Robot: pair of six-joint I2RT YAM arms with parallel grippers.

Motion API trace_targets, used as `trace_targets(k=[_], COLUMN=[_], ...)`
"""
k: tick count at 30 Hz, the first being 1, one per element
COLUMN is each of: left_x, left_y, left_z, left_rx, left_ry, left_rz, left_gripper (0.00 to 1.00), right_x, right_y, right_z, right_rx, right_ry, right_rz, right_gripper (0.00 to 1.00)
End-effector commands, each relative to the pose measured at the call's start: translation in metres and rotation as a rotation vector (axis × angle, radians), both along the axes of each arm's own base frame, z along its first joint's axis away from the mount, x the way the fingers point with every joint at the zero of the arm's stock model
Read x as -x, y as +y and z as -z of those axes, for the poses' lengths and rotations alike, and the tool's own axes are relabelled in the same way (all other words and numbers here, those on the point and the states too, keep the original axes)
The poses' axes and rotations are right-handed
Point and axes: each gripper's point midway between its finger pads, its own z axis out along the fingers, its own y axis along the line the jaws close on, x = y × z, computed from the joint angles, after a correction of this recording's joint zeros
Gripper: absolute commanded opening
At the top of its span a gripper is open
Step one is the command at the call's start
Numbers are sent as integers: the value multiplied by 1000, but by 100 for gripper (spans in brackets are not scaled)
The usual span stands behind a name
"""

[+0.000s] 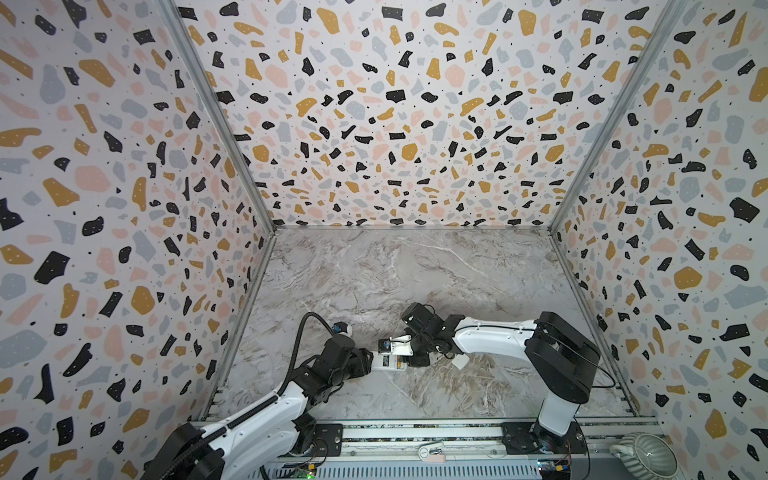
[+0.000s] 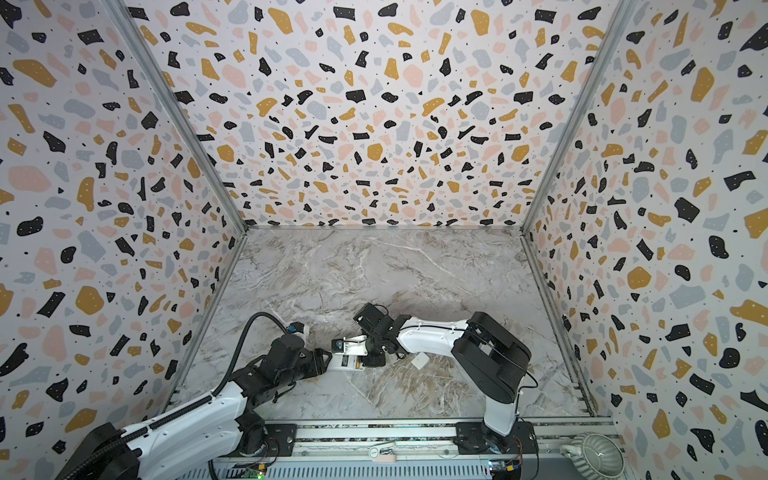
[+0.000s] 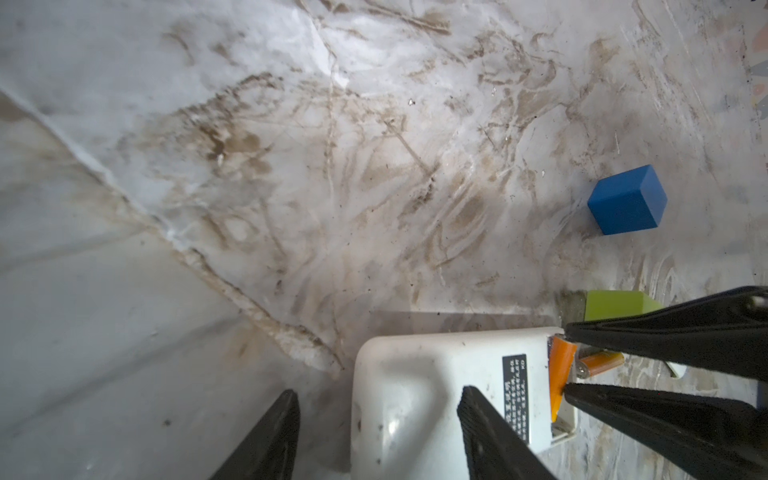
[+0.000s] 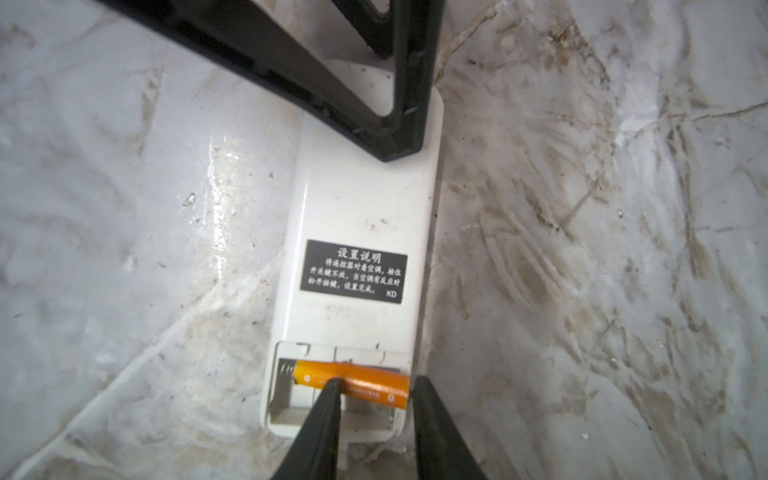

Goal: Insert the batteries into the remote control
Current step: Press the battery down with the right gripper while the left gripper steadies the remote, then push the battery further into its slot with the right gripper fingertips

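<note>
The remote control (image 4: 357, 216) lies back-up on the marble table, showing its white back with a black label; in both top views it sits between the two grippers (image 1: 388, 362) (image 2: 347, 361). Its compartment is uncovered at one end. One orange battery (image 4: 316, 372) lies slightly tilted in the compartment. My right gripper (image 4: 374, 384) is open over it, one fingertip on the battery's middle and the other just outside the remote's edge by the battery's end. A second battery (image 3: 598, 363) lies on the table beside the remote. My left gripper (image 3: 380, 395) is open at the remote's other end, one finger over its back.
A blue cube (image 3: 627, 199) and a green cube (image 3: 615, 305) stand on the table near the remote's compartment end. A small white square piece (image 1: 459, 361) lies under the right arm. A grey ribbed pot (image 1: 644, 455) sits off the table at the front right.
</note>
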Motion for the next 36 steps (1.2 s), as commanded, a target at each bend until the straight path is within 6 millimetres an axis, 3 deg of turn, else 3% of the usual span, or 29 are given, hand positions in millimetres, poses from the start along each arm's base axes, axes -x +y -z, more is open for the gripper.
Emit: trace_targets(k=[1,21,26,31,36], left_x=[16,22,23,24,25], left_y=[9,12,13,11,11], left_z=[21,28,29,30,32], left_rx=[-21,-15,-9,2,1], left_ry=[74,85,85,85,91], left_rz=[-6,-14,-20,-15,-12], left_gripper=[60,54,48,35,28], right_x=[4,20,26,31,34], right_y=[-2,-5,-5,-5,-6], right_z=[14,36,42,43,45], right_rx=[59,144,166,171,186], right_ry=[13,39,45,54,63], right_rz=[-8,-32,-43,-50,-51], right_gripper=[30,23,21,21,21])
